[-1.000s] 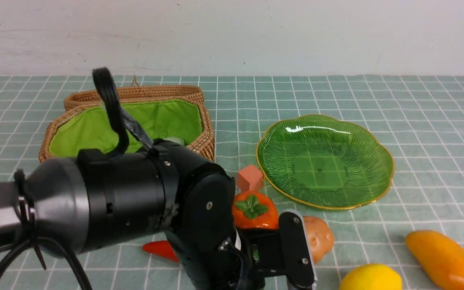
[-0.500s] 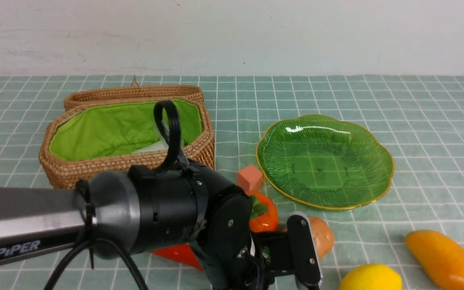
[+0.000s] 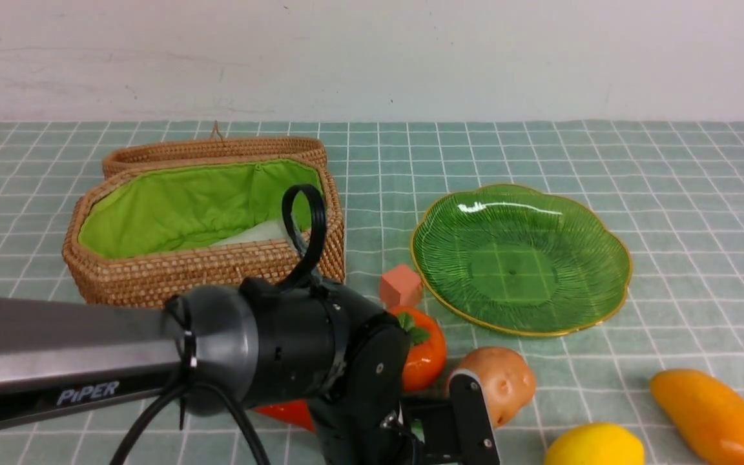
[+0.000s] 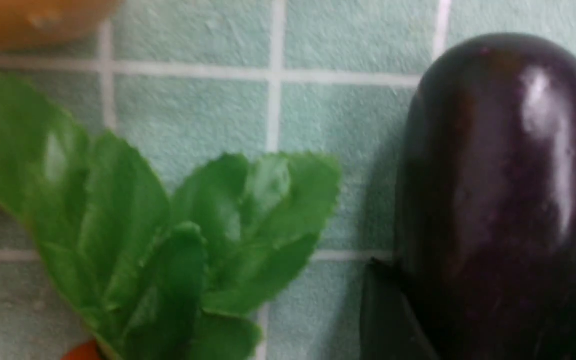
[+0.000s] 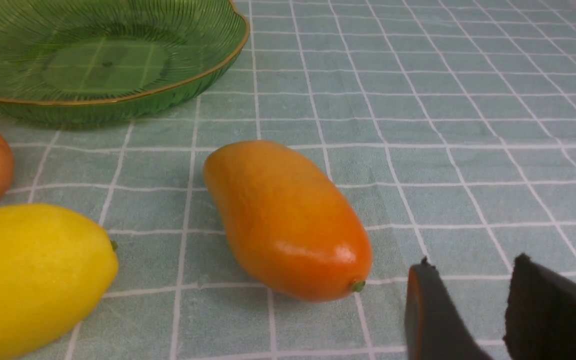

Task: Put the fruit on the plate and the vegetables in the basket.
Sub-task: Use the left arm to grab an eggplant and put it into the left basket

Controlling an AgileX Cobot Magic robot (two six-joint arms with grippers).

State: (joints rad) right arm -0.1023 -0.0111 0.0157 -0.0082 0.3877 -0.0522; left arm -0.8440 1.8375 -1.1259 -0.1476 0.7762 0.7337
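The basket [image 3: 210,274] is rough, tightly woven wicker, and its lining [image 3: 172,213] is matt bright green cloth with soft creases. The plate [image 3: 520,258] is glossy see-through green glass, finely ribbed, with a shiny gold rim. The lemon [image 3: 595,445] is slightly pebbly and fairly matt, the mango [image 3: 711,416] has a soft sheen, and the persimmon [image 3: 427,355] is smooth and glossy, like hard plastic. The potato [image 3: 501,381] has a duller sheen and slightly dimpled skin. The eggplant [image 4: 503,165] is very smooth with bright highlights. The carrot leaves [image 4: 168,240] look like soft plastic with a faint sheen. The cube [image 3: 401,284] is matt. The tablecloth [image 3: 669,168] is matt, finely textured cloth. The arm [image 3: 294,349] has a dull grey metal-looking tube and black satin housings.
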